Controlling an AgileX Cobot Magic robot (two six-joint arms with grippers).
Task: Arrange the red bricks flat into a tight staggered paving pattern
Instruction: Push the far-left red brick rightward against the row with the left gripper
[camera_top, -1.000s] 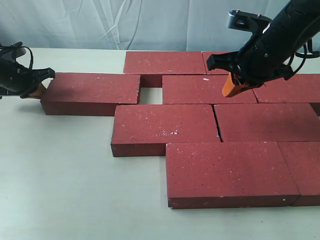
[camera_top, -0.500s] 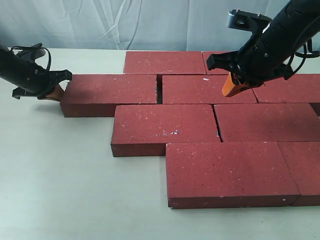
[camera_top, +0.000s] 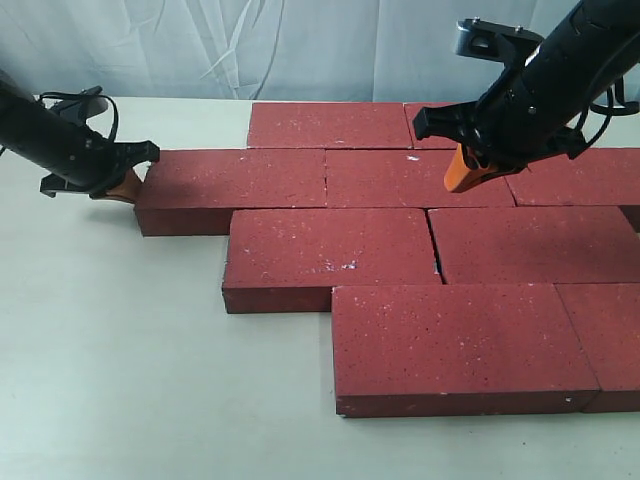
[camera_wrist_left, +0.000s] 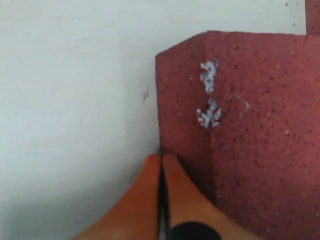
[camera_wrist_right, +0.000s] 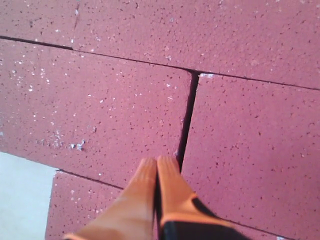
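The bricks (camera_top: 400, 250) are being laid flat on the table (camera_top: 110, 350) in stepped rows, each row being offset from the next so that the joints are not lining up. The left brick (camera_top: 235, 180) of the second row from the back is being set end to end with its neighbour, and no gap is showing between them in the exterior view. The left claw (camera_top: 126, 186) is being held clenched on nothing, its orange fingertips (camera_wrist_left: 150, 175) pinched together and set against that brick's outer end face, low by the table. This is judged a posture for shoving rather than gripping, since a heavy flat brick is being closed up more readily by a push along its length. The left arm is being stretched low and angled steeply down over the table. The right claw (camera_top: 462, 172) is likewise being held clenched and empty, pointed steeply down near a joint in the middle of the pattern. It is not touching the bricks; it is being held still above them
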